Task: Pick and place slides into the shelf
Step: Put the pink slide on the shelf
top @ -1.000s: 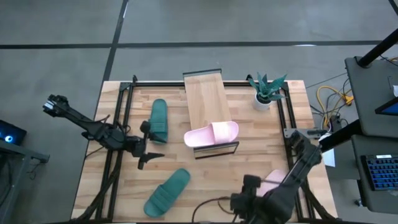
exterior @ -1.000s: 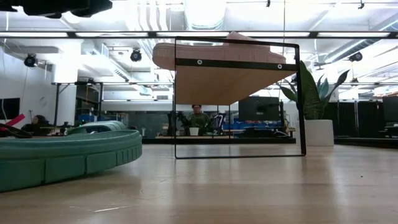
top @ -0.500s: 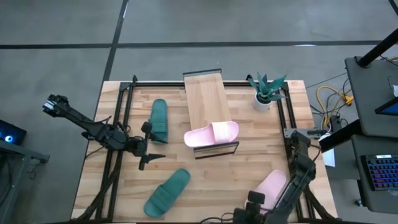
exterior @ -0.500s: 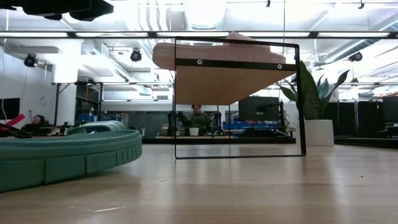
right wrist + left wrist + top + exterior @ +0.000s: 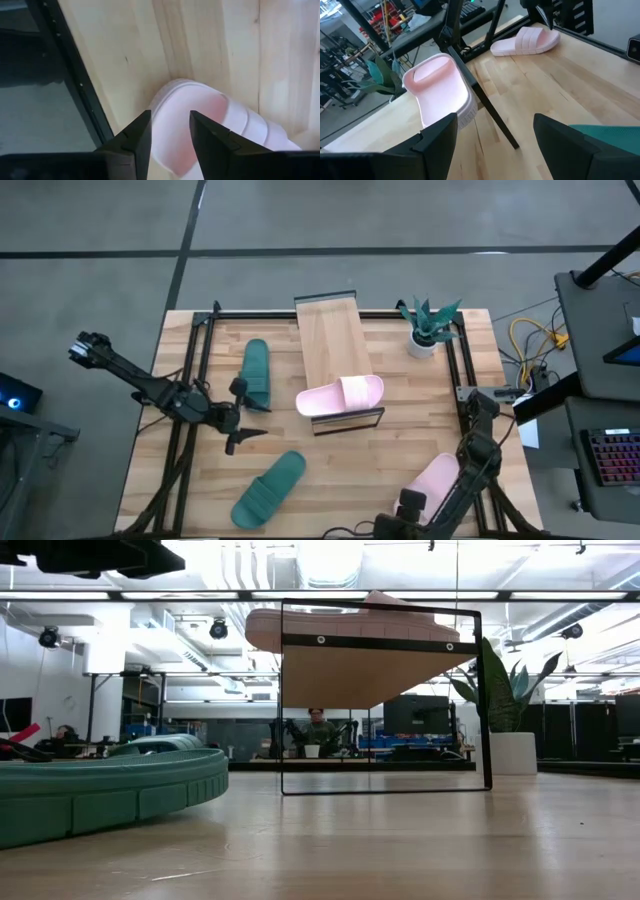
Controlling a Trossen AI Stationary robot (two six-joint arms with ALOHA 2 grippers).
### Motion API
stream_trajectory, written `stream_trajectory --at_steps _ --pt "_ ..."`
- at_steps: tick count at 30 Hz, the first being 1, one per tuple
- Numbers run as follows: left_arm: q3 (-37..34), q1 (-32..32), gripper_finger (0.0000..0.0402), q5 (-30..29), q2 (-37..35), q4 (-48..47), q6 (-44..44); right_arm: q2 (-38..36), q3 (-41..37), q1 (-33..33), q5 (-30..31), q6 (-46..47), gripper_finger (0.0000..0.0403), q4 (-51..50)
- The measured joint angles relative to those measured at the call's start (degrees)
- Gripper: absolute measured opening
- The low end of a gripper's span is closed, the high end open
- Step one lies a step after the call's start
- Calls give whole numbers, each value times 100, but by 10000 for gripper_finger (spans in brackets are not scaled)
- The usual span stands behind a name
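Lying crosswise on shelf [image 5: 325, 330]: pink slide [image 5: 340, 395].

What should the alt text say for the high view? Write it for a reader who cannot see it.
Top-down view of a wooden table: one pink sandal lies on a narrow wooden shelf, another pink one near the right tool. Two green sandals lie left, near the open left tool; a potted plant stands right.
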Motion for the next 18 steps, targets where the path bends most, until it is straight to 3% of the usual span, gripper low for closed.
stream_trajectory --at_steps 6,11,13,18 --pt "0 0 247 1 222 20 1 -15 -3 -37 -42 -694 113 17" --pt "0 0 247 1 380 23 3 -16 -3 -41 -951 -2688 112 16" --pt "0 0 247 1 435 23 3 -17 -3 -34 -1053 -3157 111 3" --pt "0 0 247 1 571 26 5 -17 -3 -117 -1043 -3334 110 8"
